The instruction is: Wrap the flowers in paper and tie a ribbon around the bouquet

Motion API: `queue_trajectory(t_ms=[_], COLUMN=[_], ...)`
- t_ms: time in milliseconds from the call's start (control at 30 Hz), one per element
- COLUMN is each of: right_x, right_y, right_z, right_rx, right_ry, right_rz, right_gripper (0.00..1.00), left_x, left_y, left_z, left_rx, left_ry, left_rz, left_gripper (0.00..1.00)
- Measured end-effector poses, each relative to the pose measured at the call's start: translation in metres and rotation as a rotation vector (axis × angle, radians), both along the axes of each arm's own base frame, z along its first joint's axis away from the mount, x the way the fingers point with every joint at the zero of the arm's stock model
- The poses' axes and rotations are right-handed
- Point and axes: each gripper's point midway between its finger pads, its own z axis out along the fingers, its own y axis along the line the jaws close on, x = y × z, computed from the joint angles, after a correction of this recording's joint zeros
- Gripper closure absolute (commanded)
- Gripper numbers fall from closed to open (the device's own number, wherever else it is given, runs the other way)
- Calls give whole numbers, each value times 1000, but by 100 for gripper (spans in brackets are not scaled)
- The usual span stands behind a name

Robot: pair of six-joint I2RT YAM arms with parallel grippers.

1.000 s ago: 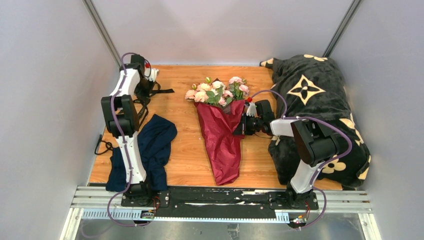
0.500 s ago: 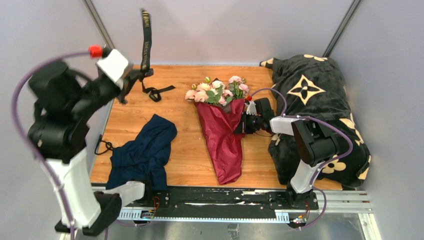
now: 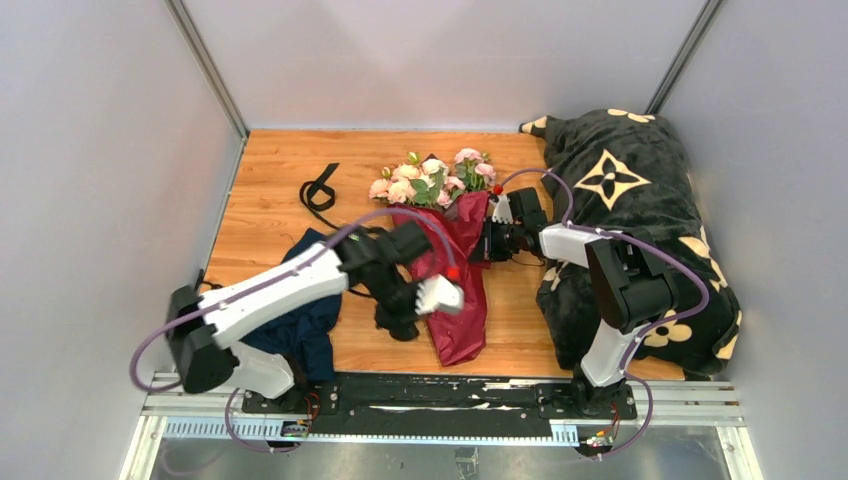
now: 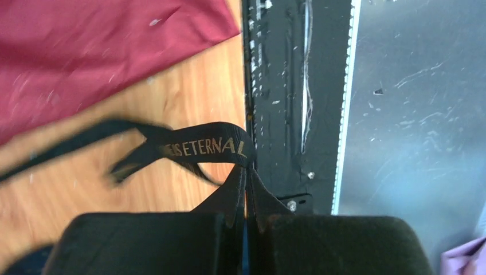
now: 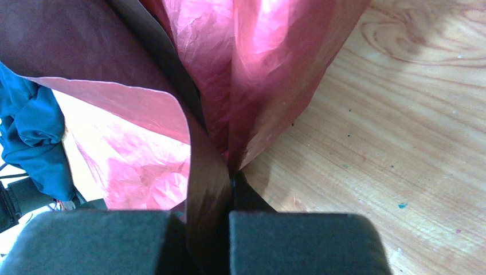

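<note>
Closest in, right by the black rail [image 3: 430, 392], the left gripper [image 4: 247, 200] was moving well above the wooden table [image 3: 270, 170] next to the pointy end of the bouquet [image 3: 450, 270]. Its jaws were pressed tight on the ribbon [image 4: 206, 148]. Only the left wrist cam showed that, gold "ETERNAL" lettering and all. From the top cam that pinch was basically buried under the arm. The navy cloth [image 3: 300, 300] lay bunched up partly beneath the same arm.

The burgundy paper [image 3: 460, 320] formed a cone lying on the table, narrow end toward the rail. The flowers [image 3: 430, 180] poked out of the wide far end, stems hidden inside.

Mid-table, the right gripper [image 5: 226, 195] was clamped on the cone's right edge near the mouth. Its wrist cam also had a dark strip running down between the fingers. It couldn't be told whether that was ribbon or just a shadowed fold.

Further back, a loop of ribbon rested on the wood left of the flowers. Whatever linked it to the pinched part was blocked by the left arm. The black blanket [image 3: 620, 200] filled the far right side, partly cut off by the right arm.
</note>
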Motion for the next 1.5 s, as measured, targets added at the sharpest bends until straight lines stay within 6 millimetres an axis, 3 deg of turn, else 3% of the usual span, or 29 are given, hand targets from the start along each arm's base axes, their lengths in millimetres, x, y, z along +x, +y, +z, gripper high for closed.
queue_trajectory(t_ms=[267, 400, 433, 500, 533, 567, 667, 800, 833, 900, 967, 1067, 1133, 1267, 1367, 1433, 1500], right_x=[10, 23, 25, 31, 34, 38, 47, 49, 50, 53, 56, 57, 53, 34, 1, -29, -49], right_y=[-2, 1, 1, 3, 4, 5, 8, 10, 11, 14, 19, 26, 32, 59, 82, 98, 106], right_z=[16, 34, 38, 45, 49, 52, 55, 58, 61, 68, 78, 88, 89, 93, 94, 90, 84], right_rx=[-39, -48, -48, -51, -53, -55, -61, -64, -60, -47, -21, 21, 33, 68, 87, 90, 85], right_ry=[-1, -35, -42, -51, -55, -57, -55, -29, -22, -17, -15, 1, 22, 38, 37, 34, 35], right_rz=[1, 9, 11, 17, 22, 25, 32, 38, 38, 36, 30, 22, 16, 36, 74, 101, 112], right_gripper=[100, 100, 100, 100, 100, 100, 100, 100, 100, 100, 100, 100, 100, 100, 100, 100, 100], left_x=[-60, -81, -81, -77, -75, -72, -66, -56, -51, -23, 22, 116, 156, 187, 200, 209, 216], left_y=[-79, -121, -132, -154, -165, -174, -189, -183, -178, -158, -127, -44, 18, 114, 176, 212, 235], left_z=[-86, -93, -91, -84, -81, -78, -71, -51, -41, -14, 8, 32, 32, 15, -2, -14, -27], left_rx=[265, 245, 224, 172, 145, 124, 91, 59, 44, 0, -24, -13, 35, 119, 171, 198, 220], left_ry=[-154, -217, -230, -264, -285, -305, -350, -387, -394, -411, -432, -474, -479, -427, -360, -311, -266], left_rz=[-451, -582, -591, -602, -606, -605, -594, -560, -539, -444, -297, 60, 268, 567, 789, 935, 1037], left_gripper=[100, 98, 86, 43, 28, 20, 7, 6, 6, 6, 6, 6, 6, 6, 4, 4, 7])
